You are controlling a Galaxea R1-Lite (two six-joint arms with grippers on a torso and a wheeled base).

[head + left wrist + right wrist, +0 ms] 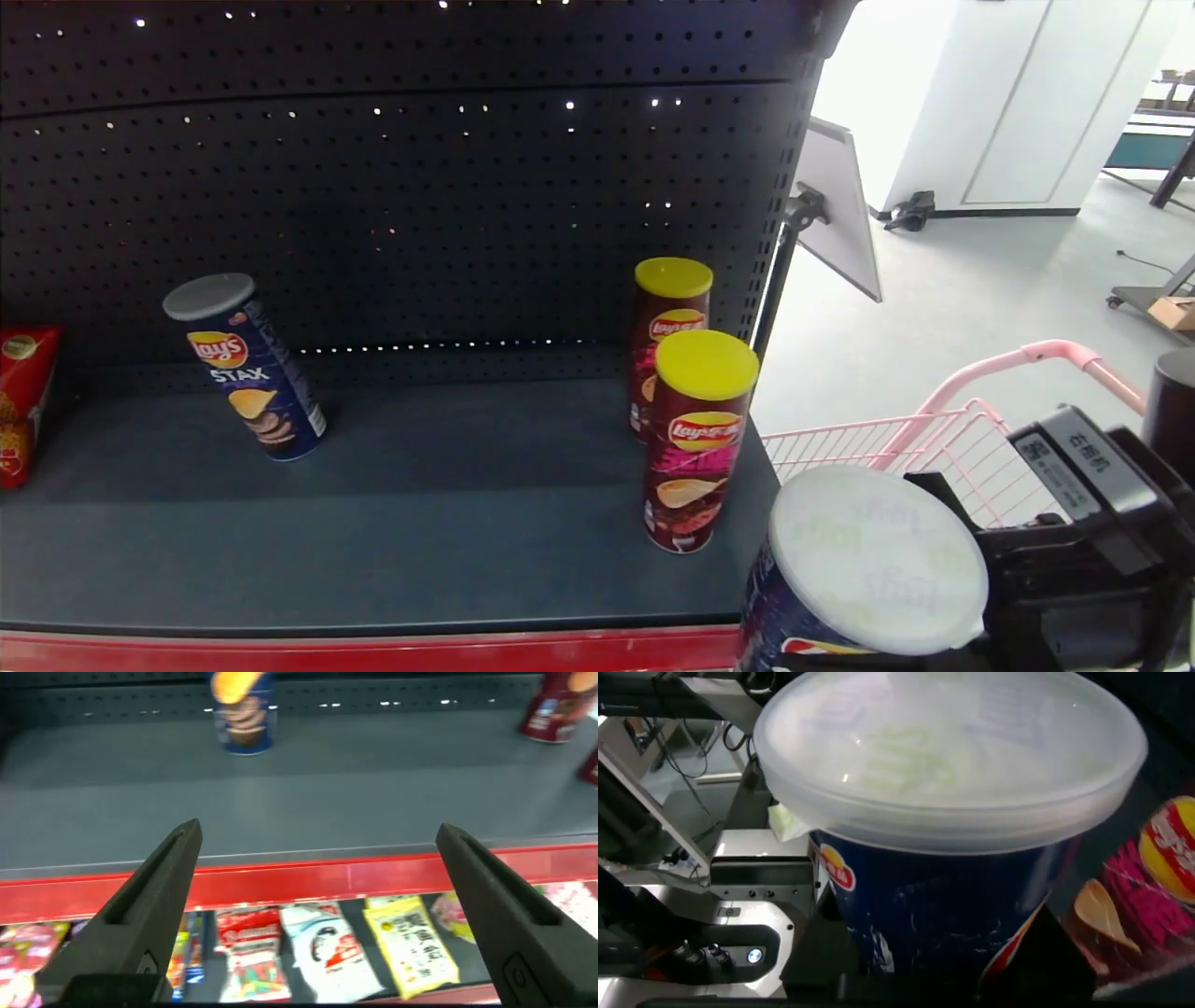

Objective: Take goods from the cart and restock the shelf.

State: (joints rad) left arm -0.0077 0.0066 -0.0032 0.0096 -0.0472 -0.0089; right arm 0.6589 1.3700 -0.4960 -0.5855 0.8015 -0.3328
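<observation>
My right gripper (990, 579) is shut on a blue chips can with a white lid (873, 560), held upright just off the shelf's front right corner. From the right wrist, that can's lid (948, 756) sits close up, with a maroon can (1167, 877) beyond it. On the dark shelf deck (448, 523) stand a blue can (245, 364) at the left and two maroon yellow-lidded cans (700, 439) (670, 327) at the right. My left gripper (318, 905) is open in front of the shelf's red edge (299, 873), holding nothing.
A red snack bag (23, 401) leans at the shelf's far left. The pink wire cart (934, 439) stands to the right of the shelf. Snack packets (318, 947) fill the lower shelf. Between the blue can and the maroon cans the deck is bare.
</observation>
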